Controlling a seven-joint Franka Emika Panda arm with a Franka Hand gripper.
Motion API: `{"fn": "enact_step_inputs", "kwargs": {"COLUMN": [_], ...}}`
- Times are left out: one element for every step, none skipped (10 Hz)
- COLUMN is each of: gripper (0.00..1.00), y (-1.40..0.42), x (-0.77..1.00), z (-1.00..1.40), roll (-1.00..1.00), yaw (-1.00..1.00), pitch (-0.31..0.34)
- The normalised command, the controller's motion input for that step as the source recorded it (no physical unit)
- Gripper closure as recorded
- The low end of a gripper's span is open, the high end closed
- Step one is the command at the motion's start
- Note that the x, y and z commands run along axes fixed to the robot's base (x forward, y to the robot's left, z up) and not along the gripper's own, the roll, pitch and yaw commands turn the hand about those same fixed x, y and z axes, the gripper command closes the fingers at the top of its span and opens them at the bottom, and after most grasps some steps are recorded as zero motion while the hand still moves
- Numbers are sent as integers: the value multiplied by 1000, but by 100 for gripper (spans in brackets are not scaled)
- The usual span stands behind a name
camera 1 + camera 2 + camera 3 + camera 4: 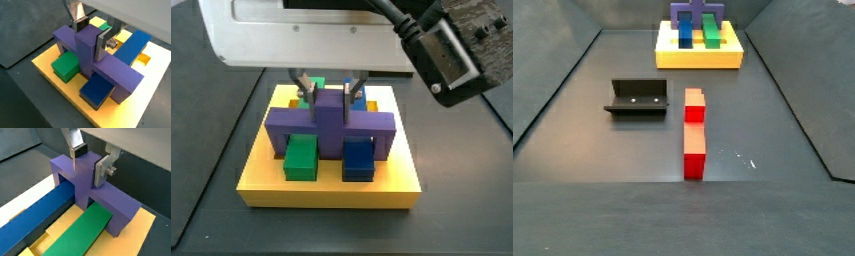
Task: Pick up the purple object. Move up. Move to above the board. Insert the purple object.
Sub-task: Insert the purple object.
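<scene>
The purple object [120,72] [110,200] lies across the yellow board [117,112] [143,235], its legs down on the board and its raised block up. In both wrist views my gripper [89,41] [87,169] straddles that raised block, one silver finger against each side, shut on it. In a side view the gripper [327,92] comes down from above onto the purple object [372,125] on the board [331,190]. From the far side view the purple object [694,12] shows on the board [700,58], and the gripper is cut off by the frame.
A green bar [65,66] and a dark blue bar [99,89] sit in the board under the purple object. On the floor lie a red bar [694,130] and the black fixture [637,97].
</scene>
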Motion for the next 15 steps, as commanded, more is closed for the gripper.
{"fn": "enact_step_inputs", "kwargs": {"gripper": [100,100,100,100,100,100,100,100,100,100,100,100,100,100,100], "y": [137,0,0,-94,-20,74,97,51,46,57,0,0,0,26,171], "x": [211,57,0,0,0,97,29,14,20,0,-43,-34,-83,-23,0], "z": [-423,-454,-509,-146,0,0,-9,0,0,0,-151,-40,9,-134,-223], "roll": [99,36,-36,-124,-206,-390,-381,-369,-361,-333,-103,-183,-287,-147,-93], "yaw": [0,0,17,54,17,40,49,57,60,6,0,0,-77,0,0], "pitch": [0,-26,-130,-76,-64,-106,-94,-64,-54,-97,-101,-74,-107,-116,-76]}}
